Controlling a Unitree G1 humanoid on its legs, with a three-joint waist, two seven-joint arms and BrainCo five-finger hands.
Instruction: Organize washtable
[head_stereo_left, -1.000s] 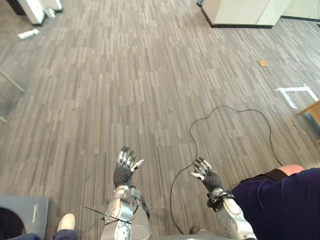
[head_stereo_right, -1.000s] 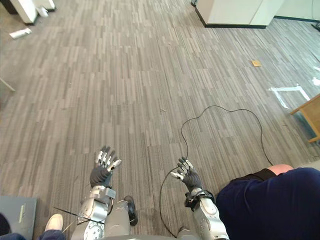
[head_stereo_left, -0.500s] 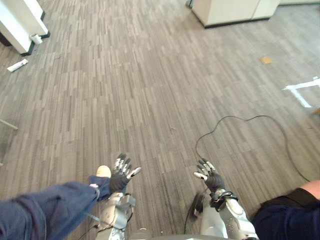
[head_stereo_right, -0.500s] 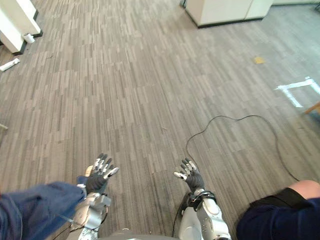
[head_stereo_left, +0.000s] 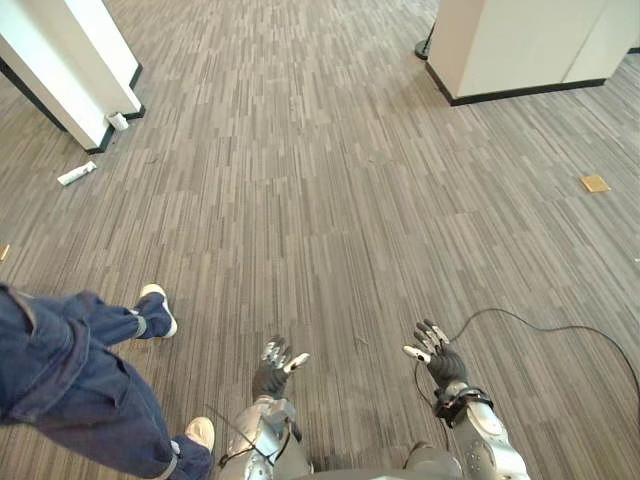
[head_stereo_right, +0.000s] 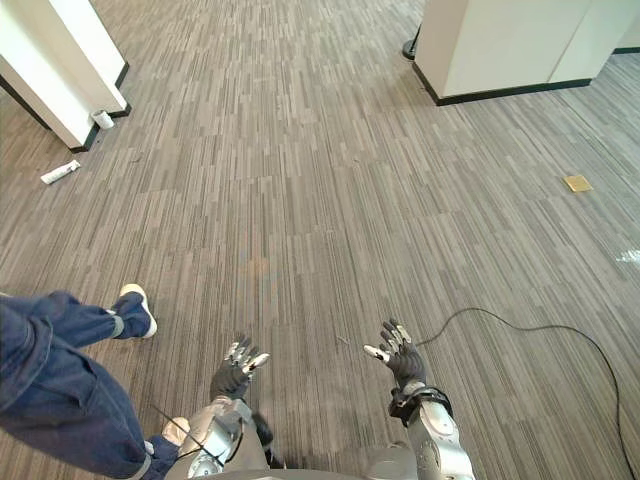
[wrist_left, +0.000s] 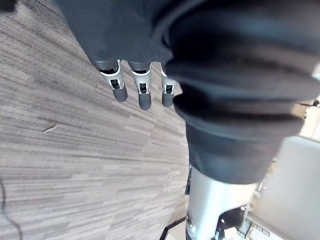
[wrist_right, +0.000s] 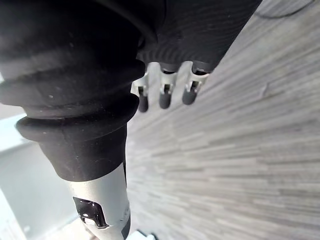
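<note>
2 spread-fingered hands, left robot hand (head_stereo_left: 271, 376) and right robot hand (head_stereo_left: 441, 363), hover apart over the grey floor (head_stereo_left: 330, 200).

A small white elongated tube-shaped item (head_stereo_left: 77, 174) lies flat on the grey striped carpet floor (head_stereo_left: 330, 200), far ahead on the robot's left, its long axis slanted across the floor stripes. It lies near the base of a white column with black skirting (head_stereo_left: 70, 60), not touching it. A small white cylindrical item (head_stereo_left: 119, 121) stands upright against that skirting at the column's corner, apart from the tube-shaped item.
</note>
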